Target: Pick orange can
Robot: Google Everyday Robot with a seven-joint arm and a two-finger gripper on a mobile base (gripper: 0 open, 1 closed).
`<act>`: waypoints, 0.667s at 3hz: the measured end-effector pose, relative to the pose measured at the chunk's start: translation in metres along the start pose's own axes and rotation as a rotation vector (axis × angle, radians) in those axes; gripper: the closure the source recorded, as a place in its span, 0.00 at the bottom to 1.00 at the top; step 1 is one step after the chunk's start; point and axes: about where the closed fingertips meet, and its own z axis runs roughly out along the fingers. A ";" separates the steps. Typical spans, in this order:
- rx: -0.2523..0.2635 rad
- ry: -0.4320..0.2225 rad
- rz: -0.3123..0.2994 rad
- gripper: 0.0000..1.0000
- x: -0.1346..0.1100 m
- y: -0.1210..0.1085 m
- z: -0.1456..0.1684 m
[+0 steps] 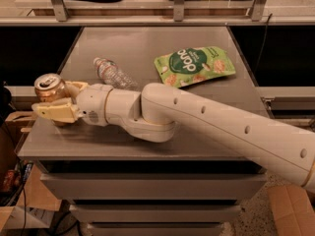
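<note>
The orange can (49,87) stands near the table's left edge, its silver pull-tab top showing. My gripper (52,99) reaches in from the right at table height and is closing around the can. The near yellow finger (54,112) crosses in front of the can's lower part. The far finger (75,87) is at its right rear side. The can's base shows just below the near finger.
A clear plastic water bottle (112,73) lies on the grey table (147,38) just behind my wrist. A green snack bag (194,65) lies at the back right. My white arm (221,127) crosses the table's front right. Cardboard boxes stand on the floor at both sides.
</note>
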 end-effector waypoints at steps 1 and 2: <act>0.017 -0.007 -0.002 0.64 0.001 -0.006 0.000; 0.018 -0.032 -0.029 0.87 -0.006 -0.014 -0.002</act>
